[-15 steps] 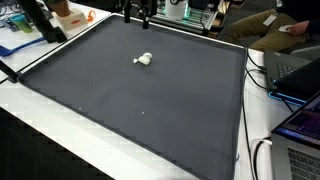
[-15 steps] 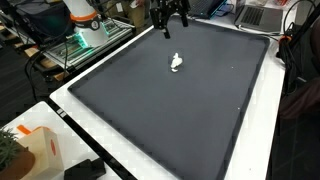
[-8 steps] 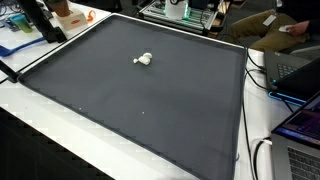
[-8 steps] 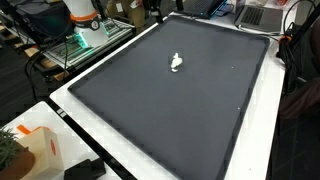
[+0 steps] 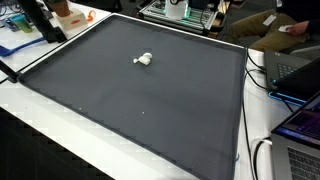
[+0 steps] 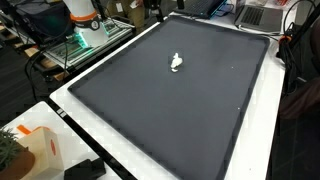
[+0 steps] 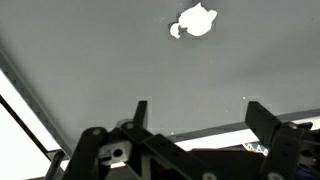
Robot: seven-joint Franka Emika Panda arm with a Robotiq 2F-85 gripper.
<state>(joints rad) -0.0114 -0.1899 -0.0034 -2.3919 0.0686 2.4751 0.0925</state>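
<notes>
Wrist view showed the black two-fingered Robotiq gripper point(image 7: 198, 108) with its fingers point(image 7: 140, 112) standing wide apart and nothing between them. Beyond the fingertips, toward twelve o'clock in that view, lay a small white lumpy object point(image 7: 193, 20) on a large dark grey mat point(image 7: 90, 60). The object was well apart from the gripper and untouched. Its exact make could not be told; it looked like a little knobbly figure or a crumpled scrap. A pale strip of the white table point(image 7: 15, 115) ran along the mat's edge at about eight o'clock.

In both exterior views the same white object point(image 5: 144, 59) point(image 6: 177, 63) sat alone on the mat point(image 5: 150, 110) point(image 6: 170, 120), off the mat's middle toward twelve o'clock and nearer the far edge than the near one. The gripper itself could be made out in only one of those views, at the very top edge.

The table point(image 5: 40, 118) point(image 6: 105, 135) framed the mat on its near sides. In an exterior view an open laptop point(image 5: 300, 135) stood beside the mat at four o'clock. In an exterior view an orange-and-white cardboard box point(image 6: 40, 150) rested on the table at eight o'clock, well apart from the white object.
</notes>
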